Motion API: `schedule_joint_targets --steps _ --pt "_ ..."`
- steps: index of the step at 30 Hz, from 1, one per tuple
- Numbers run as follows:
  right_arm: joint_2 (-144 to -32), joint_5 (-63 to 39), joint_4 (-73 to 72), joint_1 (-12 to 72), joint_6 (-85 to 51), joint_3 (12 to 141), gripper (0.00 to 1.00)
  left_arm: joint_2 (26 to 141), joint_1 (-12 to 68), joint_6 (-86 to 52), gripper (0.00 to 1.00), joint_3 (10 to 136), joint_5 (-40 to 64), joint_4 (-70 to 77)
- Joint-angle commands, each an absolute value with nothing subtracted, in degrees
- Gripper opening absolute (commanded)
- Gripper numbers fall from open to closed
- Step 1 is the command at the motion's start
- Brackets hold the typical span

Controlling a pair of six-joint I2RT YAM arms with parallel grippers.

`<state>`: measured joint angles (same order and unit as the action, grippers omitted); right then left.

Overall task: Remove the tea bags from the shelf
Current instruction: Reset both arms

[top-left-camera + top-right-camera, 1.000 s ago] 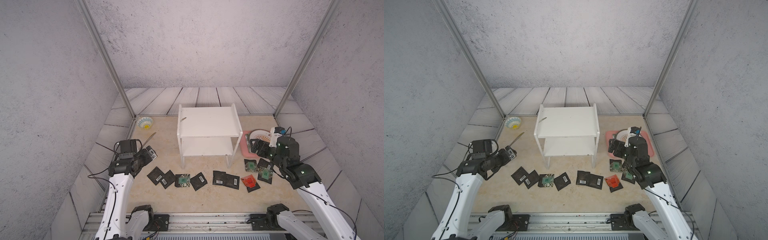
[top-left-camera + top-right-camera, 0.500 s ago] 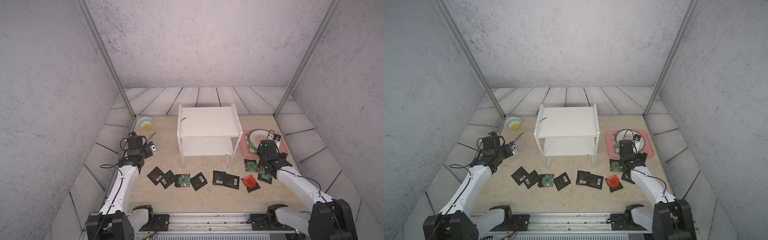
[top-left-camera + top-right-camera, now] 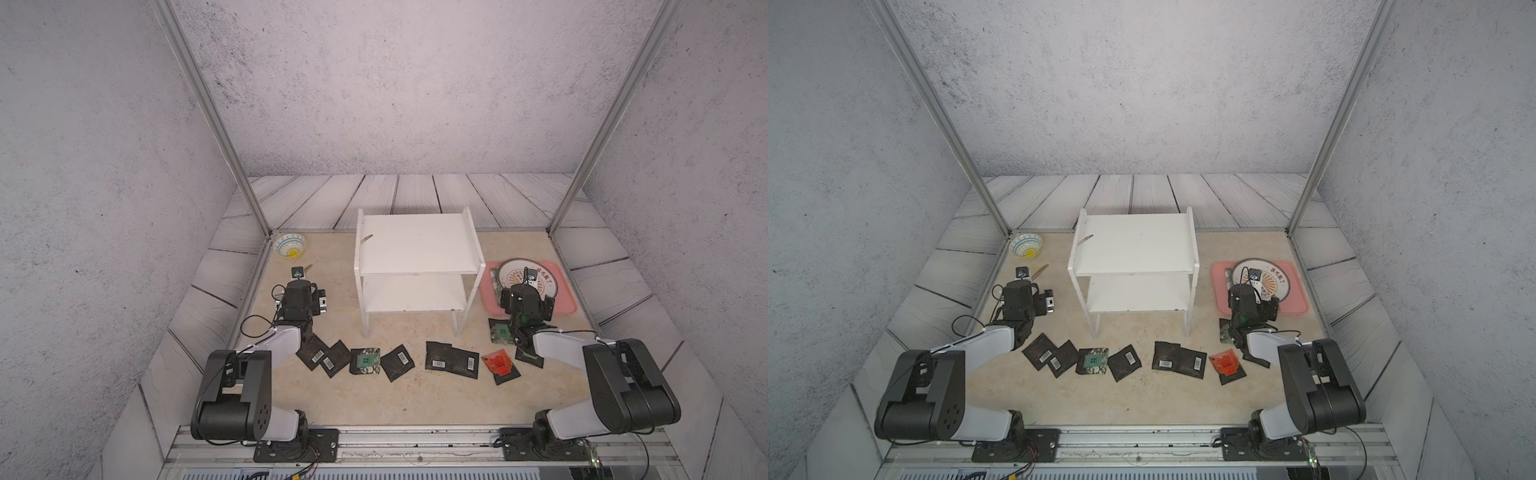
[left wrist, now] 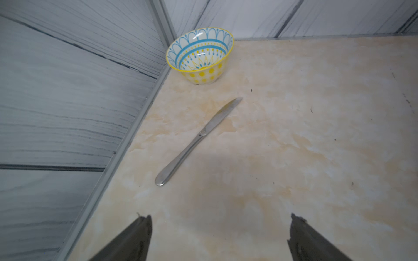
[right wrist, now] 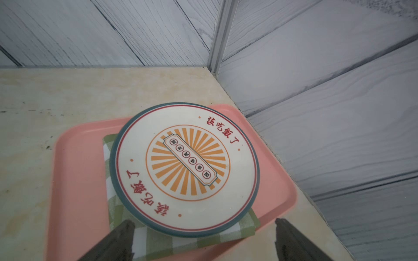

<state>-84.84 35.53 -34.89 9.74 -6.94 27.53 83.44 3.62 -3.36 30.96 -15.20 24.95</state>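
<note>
Tea bags [image 3: 400,360] seen strewn in row on tabletop [image 3: 374,399] before shelf [image 3: 415,245]; rightmost ones partly hidden by arm, perhaps two. Left gripper [image 4: 220,220] spread wide, nothing pinched, pointed toward knife [image 4: 199,140]. Right gripper [image 5: 205,223] likewise spread, above pink tray [image 5: 74,180].

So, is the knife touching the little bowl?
Apart. The left wrist view shows a strip of bare table between the bowl and the tip of the knife.

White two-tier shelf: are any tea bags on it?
None: the white two-tier shelf shows no sachets; the flat black tea bags lie before it.
</note>
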Motion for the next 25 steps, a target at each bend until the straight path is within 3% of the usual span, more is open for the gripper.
schedule_joint_targets --steps 1,4,6,7,8,9,11,14,17,25 --pt "-86.94 32.82 -44.21 8.88 -4.00 26.21 0.99 86.81 3.88 -0.98 0.98 28.18 -16.49 41.99" --pt "-86.43 28.48 -36.45 6.63 -6.06 29.04 0.99 86.50 1.61 -3.29 0.99 26.99 -12.36 41.71" --pt "-85.91 23.83 -36.99 5.28 -6.13 28.13 0.99 90.87 1.27 -1.99 0.99 23.64 -11.83 54.97" --pt "-86.33 20.12 -39.08 4.53 -5.73 26.35 0.99 88.90 1.38 -2.60 0.98 25.87 -11.61 45.62" --pt "-89.09 21.14 -47.16 4.44 -5.41 23.93 0.99 87.31 1.13 -3.17 0.99 27.08 -10.95 40.91" --pt "-91.66 21.41 -55.65 4.37 -4.06 22.72 0.99 88.38 1.11 -2.74 0.99 26.07 -10.94 45.07" --pt "-86.96 21.74 -41.40 5.15 -5.71 25.48 0.99 89.10 1.11 -2.56 0.98 25.29 -10.91 47.19" --pt "-89.12 21.87 -48.85 4.91 -4.75 23.69 0.99 87.90 1.12 -2.84 0.98 26.75 -10.89 42.58" --pt "-87.42 21.56 -42.39 4.84 -5.71 25.34 0.99 88.01 1.07 -2.77 0.98 26.54 -10.92 42.75" --pt "-87.89 21.49 -43.26 4.90 -5.50 25.42 0.99 87.98 1.09 -2.81 0.99 26.65 -11.05 42.61"
